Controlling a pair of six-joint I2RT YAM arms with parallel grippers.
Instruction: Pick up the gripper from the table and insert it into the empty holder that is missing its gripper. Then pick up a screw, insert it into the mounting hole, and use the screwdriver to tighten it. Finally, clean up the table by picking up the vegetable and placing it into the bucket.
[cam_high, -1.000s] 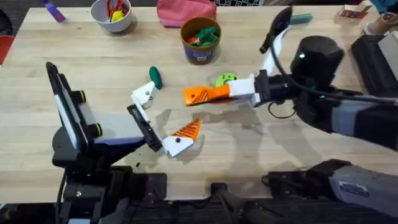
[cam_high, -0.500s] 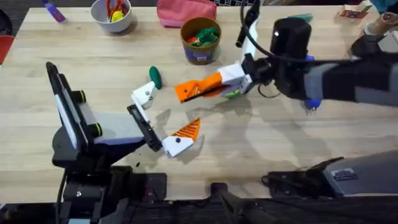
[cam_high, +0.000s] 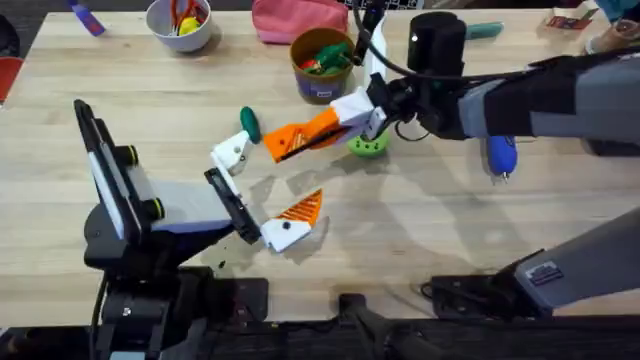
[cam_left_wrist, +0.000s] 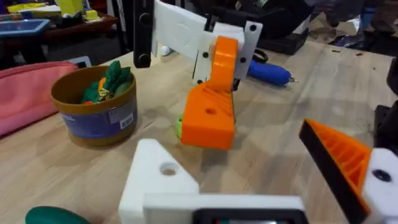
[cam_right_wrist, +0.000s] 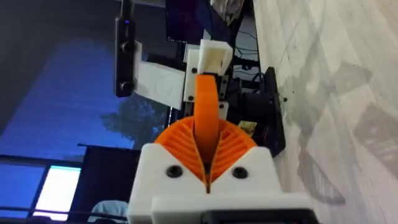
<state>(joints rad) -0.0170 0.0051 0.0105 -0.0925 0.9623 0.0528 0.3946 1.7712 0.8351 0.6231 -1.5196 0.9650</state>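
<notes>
Overhead: right claw (cam_high: 285, 143) pinching orange gripper (cam_high: 300, 137) above worktop (cam_high: 420, 240), near left claw's (cam_high: 262, 190) empty holder (cam_high: 232, 151); left spread; align wedge with slot, slide in slowly

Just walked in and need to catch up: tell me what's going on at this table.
The right gripper is shut on the orange gripper, holding it above the table and pointing it toward the empty holder on the left gripper, which waits open. The gripper is not yet inserted. The screwdriver lies on the table, and the vegetable lies outside the bucket.
</notes>
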